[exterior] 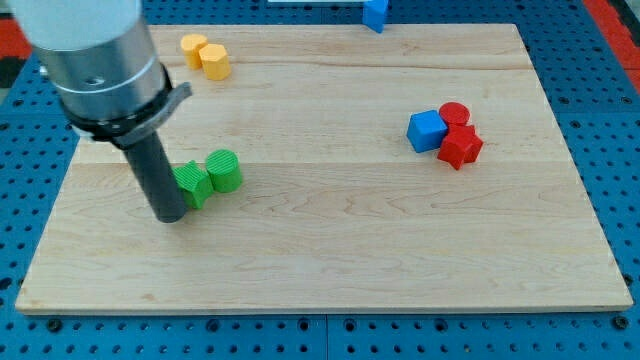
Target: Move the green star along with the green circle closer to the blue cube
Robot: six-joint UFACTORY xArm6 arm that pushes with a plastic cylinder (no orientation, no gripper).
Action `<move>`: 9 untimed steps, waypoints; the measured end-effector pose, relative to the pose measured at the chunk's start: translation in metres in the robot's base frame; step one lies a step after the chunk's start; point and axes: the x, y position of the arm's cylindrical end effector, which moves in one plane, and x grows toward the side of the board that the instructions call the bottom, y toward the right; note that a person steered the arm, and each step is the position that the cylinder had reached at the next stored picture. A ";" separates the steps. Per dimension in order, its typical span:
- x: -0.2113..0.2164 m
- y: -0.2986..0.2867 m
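Handless, the arm ended in a dark rod, so there was nothing to stand apart or clamp; my tip (171, 216) rested on the bench (330, 250) touching the green star (193, 184) on the side toward the view's left. The green circle (225, 171) sat against the star's other side, the pair lined up toward the view's right. The blue cube (427, 131) lay well apart at the view's right, touching a red cylinder (455, 113) and a red star-like block (460, 147). Two yellow blocks (205, 54) sat near the view's top left, and another blue block (375, 13) at the top edge. The push appeared to be just under way; the next move called for a steady shove rightward, slightly toward the view's top, keeping both green pieces together. No readable writing or brand showed.
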 end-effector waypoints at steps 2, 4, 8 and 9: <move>-0.016 0.008; -0.026 -0.002; -0.049 -0.021; -0.049 0.001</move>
